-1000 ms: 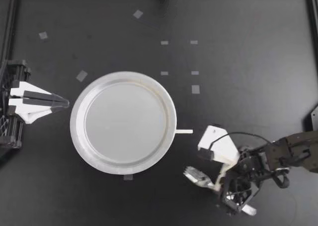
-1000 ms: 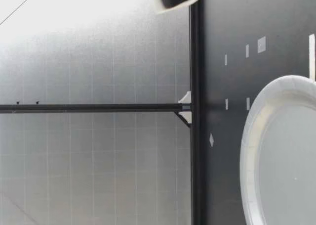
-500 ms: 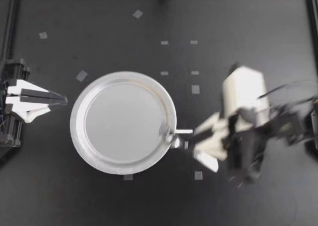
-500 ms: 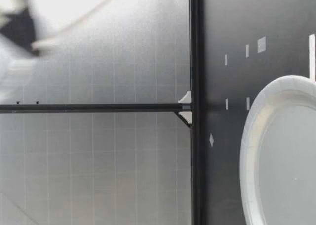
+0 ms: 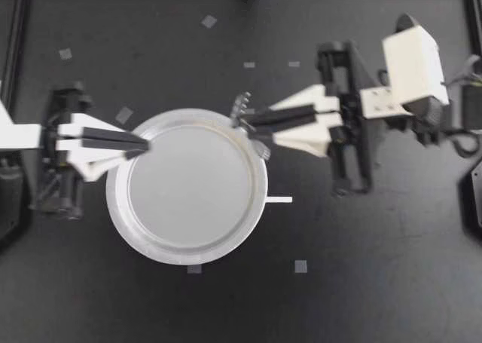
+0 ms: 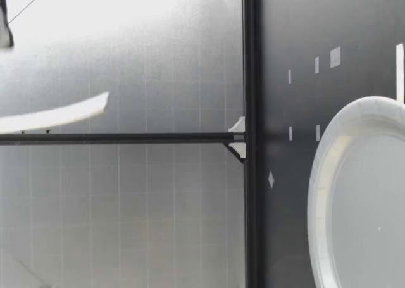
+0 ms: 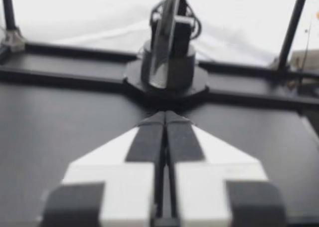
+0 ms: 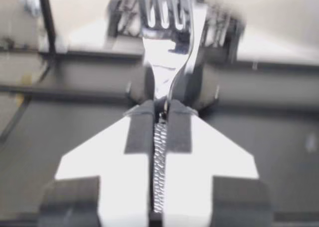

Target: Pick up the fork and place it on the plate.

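Right claw (image 5: 252, 121) clamped on shiny metal fork (image 5: 242, 103), tines jutting ahead, over plate (image 5: 117, 200) rim, left claw (image 5: 143, 141) together.

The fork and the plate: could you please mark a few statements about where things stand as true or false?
1. My right gripper is shut on the fork. True.
2. The fork lies flat in the middle of the plate. False: the right gripper holds it near the plate's rim, and the right wrist view shows its tines sticking out ahead of the fingers.
3. My left gripper is shut with nothing between its fingers. True.
4. The plate has a spoon on it. False: nothing lies on the plate.
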You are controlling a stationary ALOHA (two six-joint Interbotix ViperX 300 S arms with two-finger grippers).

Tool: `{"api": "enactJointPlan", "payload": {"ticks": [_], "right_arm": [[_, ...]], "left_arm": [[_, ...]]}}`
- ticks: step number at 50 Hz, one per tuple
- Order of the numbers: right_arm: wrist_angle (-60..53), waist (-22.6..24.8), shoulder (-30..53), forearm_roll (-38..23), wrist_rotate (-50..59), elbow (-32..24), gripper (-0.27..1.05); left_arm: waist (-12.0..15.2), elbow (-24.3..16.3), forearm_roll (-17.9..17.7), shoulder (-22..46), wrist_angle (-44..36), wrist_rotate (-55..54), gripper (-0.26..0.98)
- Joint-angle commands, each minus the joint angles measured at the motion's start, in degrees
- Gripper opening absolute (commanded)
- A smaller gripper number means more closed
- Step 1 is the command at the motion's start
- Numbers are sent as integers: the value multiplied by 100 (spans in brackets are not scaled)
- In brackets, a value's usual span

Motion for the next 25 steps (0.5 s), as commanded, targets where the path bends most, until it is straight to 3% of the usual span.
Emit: {"api": "enactJointPlan", "payload": {"ticks": [1, 9, 25], "right_arm": [[-378, -62, 343, 0, -193, -422, -5], [-659, -70, 668, 0, -211, -765, -5], [-1389, -70, 1257, 0, -176, -1178, -5]], "left_arm": [[-9, -185, 0, 0, 149, -18, 38], [0, 0, -26, -26, -105, -97, 76], [0, 0, -18, 343, -606, 0, 65]]}}
